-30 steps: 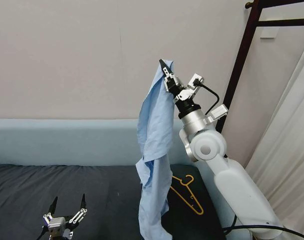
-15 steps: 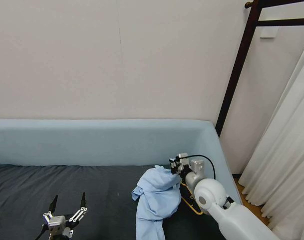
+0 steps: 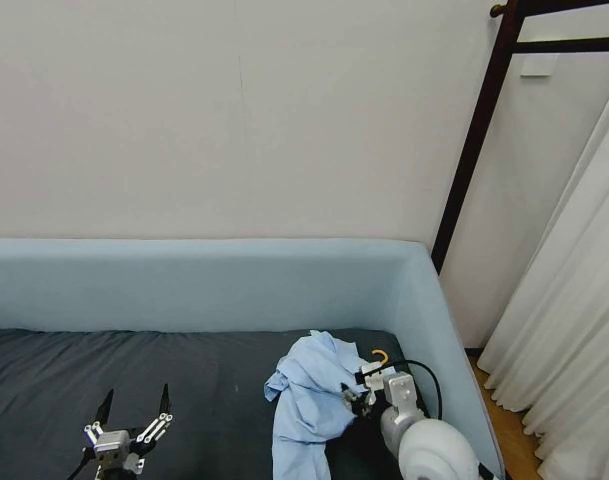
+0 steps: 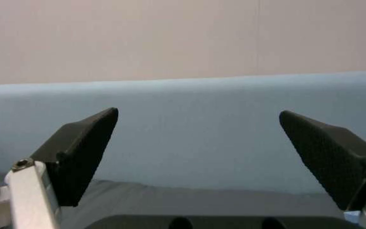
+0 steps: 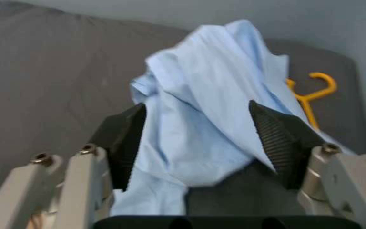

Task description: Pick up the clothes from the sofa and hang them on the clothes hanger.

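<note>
On the sofa (image 3: 184, 285) seat, right end: blue shirt (image 3: 309, 395), crumpled, beside the yellow hanger (image 3: 379, 356); I judge nothing hung yet. Right tool (image 5: 196, 106): spread, at the shirt. Left tool (image 3: 137, 395): spread, idle over the sofa's left.

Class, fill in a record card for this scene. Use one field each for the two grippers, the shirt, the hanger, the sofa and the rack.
left gripper: open, holding nothing, low over the seat
right gripper: open, low at the shirt, fingers spread towards it; contact cannot be told
shirt: light blue, crumpled on the seat
hanger: yellow, lying on the seat, partly under the shirt
sofa: light blue back, dark seat
rack: dark frame, right of the sofa
</note>
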Controlling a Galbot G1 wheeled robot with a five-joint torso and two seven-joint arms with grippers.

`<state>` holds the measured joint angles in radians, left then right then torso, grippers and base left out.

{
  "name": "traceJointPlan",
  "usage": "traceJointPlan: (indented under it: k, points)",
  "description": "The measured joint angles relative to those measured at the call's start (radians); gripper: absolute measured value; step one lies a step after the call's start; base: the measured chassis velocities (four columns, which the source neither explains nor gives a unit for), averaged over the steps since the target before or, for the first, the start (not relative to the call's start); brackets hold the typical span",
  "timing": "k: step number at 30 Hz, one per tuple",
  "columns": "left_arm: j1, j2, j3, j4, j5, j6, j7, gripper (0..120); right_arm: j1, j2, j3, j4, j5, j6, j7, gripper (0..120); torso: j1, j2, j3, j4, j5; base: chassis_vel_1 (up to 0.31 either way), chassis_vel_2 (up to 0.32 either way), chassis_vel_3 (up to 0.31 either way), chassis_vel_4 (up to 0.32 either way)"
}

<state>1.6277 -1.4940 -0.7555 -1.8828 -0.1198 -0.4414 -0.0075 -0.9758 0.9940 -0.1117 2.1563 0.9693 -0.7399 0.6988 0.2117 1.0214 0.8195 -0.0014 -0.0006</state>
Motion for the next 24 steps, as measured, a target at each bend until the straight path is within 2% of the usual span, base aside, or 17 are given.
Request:
traceJointPlan:
  k: [1, 3, 6, 7, 10, 11, 12, 16, 22, 24]
  points:
    - [0.0, 0.0, 0.0, 0.0, 0.0, 0.0, 0.0, 100, 0.0, 0.0, 0.0, 0.0, 0.0, 0.0, 0.0, 67, 0.0, 0.0, 0.0, 0.0, 0.0, 0.0, 0.0, 0.0, 0.0]
    - [0.003, -0.003, -0.003, -0.001, 0.0, -0.001, 0.0, 100, 0.03, 0.021, -0.002, -0.043, 0.0, 0.034, -0.059, 75, 0.0, 0.0, 0.0, 0.0004, 0.0002, 0.0, 0.0, 0.0, 0.0]
    - [0.015, -0.009, -0.013, -0.009, 0.0, -0.006, -0.001, 100, 0.1, 0.075, -0.008, -0.199, -0.07, 0.136, -0.216, 88, 0.0, 0.0, 0.0, 0.0004, 0.0002, 0.0, 0.0, 0.0, 0.0]
    - [0.015, -0.009, -0.013, -0.009, 0.0, -0.006, -0.001, 100, 0.1, 0.075, -0.008, -0.199, -0.07, 0.136, -0.216, 88, 0.0, 0.0, 0.0, 0.0004, 0.0002, 0.0, 0.0, 0.0, 0.0]
    - [0.03, -0.014, -0.024, -0.016, -0.001, -0.012, -0.001, 100, 0.159, 0.132, -0.026, -0.383, -0.209, 0.222, -0.392, 98, 0.0, 0.0, 0.0, 0.0004, 0.0002, 0.0, 0.0, 0.0, 0.0]
    - [0.039, -0.016, -0.025, -0.023, -0.004, -0.012, -0.001, 100, 0.18, 0.155, -0.028, -0.448, -0.25, 0.226, -0.457, 100, 0.0, 0.0, 0.0, 0.0005, 0.0004, 0.0, 0.0, 0.0, 0.0]
    - [0.039, -0.016, -0.025, -0.023, -0.004, -0.012, -0.001, 100, 0.18, 0.155, -0.028, -0.448, -0.25, 0.226, -0.457, 100, 0.0, 0.0, 0.0, 0.0005, 0.0004, 0.0, 0.0, 0.0, 0.0]
    - [0.057, -0.034, -0.024, -0.051, -0.013, -0.003, -0.001, 100, 0.259, 0.26, -0.03, -0.685, -0.4, 0.202, -0.623, 100, 0.0, 0.0, 0.0, 0.0004, 0.0002, 0.0, 0.0, 0.0, 0.0]
    - [0.063, -0.044, -0.026, -0.054, -0.012, -0.003, -0.002, 100, 0.298, 0.305, -0.043, -0.83, -0.488, 0.239, -0.667, 100, 0.0, 0.0, 0.0, 0.0003, 0.0003, 0.0, 0.0, 0.0, 0.0]
    - [0.063, -0.043, -0.025, -0.05, -0.006, -0.004, -0.002, 100, 0.308, 0.315, -0.045, -0.874, -0.531, 0.249, -0.667, 93, 0.0, 0.0, 0.0, 0.0003, 0.0003, 0.0, 0.0, 0.0, 0.0]
